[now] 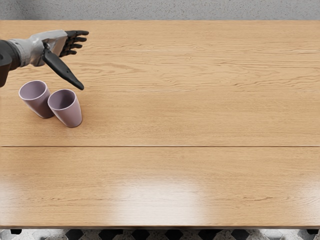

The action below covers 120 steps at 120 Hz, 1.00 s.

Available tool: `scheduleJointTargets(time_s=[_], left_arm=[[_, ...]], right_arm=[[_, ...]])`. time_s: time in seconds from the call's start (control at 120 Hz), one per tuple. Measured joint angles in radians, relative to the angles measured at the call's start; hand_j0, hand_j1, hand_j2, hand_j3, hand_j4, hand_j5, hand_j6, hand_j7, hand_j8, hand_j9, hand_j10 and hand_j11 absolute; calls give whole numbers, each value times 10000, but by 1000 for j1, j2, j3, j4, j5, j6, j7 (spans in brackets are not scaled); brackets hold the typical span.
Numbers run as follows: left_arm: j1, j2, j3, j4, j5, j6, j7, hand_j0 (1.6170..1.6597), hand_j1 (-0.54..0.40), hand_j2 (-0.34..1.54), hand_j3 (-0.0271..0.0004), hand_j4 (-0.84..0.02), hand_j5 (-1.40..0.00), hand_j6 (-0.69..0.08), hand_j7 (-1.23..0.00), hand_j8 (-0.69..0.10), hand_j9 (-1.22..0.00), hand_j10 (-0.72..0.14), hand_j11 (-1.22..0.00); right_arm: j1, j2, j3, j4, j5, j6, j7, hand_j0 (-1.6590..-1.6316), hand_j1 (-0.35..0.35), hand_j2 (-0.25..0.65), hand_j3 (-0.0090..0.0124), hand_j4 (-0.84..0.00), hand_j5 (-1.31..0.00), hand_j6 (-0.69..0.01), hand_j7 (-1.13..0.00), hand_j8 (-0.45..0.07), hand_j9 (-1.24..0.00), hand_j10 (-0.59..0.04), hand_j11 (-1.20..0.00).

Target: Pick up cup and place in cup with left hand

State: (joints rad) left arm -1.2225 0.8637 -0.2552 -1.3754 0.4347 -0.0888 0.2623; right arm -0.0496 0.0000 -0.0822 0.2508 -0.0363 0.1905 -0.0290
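Note:
Two mauve cups stand upright side by side at the left of the table, their open tops showing. The left cup (36,102) is slightly farther back; the right cup (69,112) overlaps its edge in this view, and whether they touch I cannot tell. Beyond them, my left hand (79,60) reaches in from the left edge, its fingers extended to the right and its thumb spread toward the right cup's rim. The hand is open and holds nothing. My right arm does not show.
The wooden table (190,120) spans the view, with its front edge along the bottom and its back edge near the top. A dark seam runs across it in front of the cups.

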Motion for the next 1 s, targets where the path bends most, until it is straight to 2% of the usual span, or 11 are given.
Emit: scheduleJointTargets(time_s=[0.2,0.267,0.333,0.575,0.75,0.875,1.0], left_arm=[[17,-10,3,7,10,-1,0,16581,3341,40,0,-159,-180,-168,-178,-166,-176,-158,-175],[17,-28,14,13,23,2,0,16581,3348,39,0,-153,-172,-161,-171,-160,-169,-152,-168],[21,-77,28,26,99,15,0,16581,3348,39,0,-151,-172,-159,-170,-158,-169,-150,-168],[0,-105,137,34,372,36,10,16580,3373,38,0,-141,-149,-152,-147,-149,-145,-138,-144],[-4,-101,187,-5,428,44,12,16580,3282,57,0,-222,-250,-234,-247,-232,-245,-219,-244],[-52,-101,246,-31,459,76,11,16580,2936,115,0,-513,-626,-525,-623,-522,-621,-509,-620],[-52,-102,301,-43,476,108,11,16580,2569,178,0,-821,-1024,-834,-1022,-831,-1020,-817,-1018]], right_arm=[[-4,0,5,-12,1,-1,1,-16581,-3309,-31,0,-148,-195,-147,-195,-148,-195,-148,-195],[-4,0,5,-18,1,-2,1,-16581,-3309,-32,0,-148,-195,-146,-195,-147,-195,-148,-195],[-4,0,6,-21,1,-3,0,-16581,-3309,-32,0,-148,-195,-146,-195,-147,-195,-148,-195],[-4,0,6,-24,1,-3,0,-16581,-3309,-31,0,-149,-195,-147,-195,-148,-195,-148,-195],[-4,0,6,-24,1,-3,1,-16581,-3309,-31,0,-149,-195,-147,-195,-148,-195,-148,-195],[-4,0,6,-24,1,-3,1,-16581,-3309,-31,0,-149,-195,-147,-195,-148,-195,-148,-195],[-4,0,6,-24,1,-3,0,-16581,-3309,-31,0,-149,-195,-147,-195,-148,-195,-148,-195]])
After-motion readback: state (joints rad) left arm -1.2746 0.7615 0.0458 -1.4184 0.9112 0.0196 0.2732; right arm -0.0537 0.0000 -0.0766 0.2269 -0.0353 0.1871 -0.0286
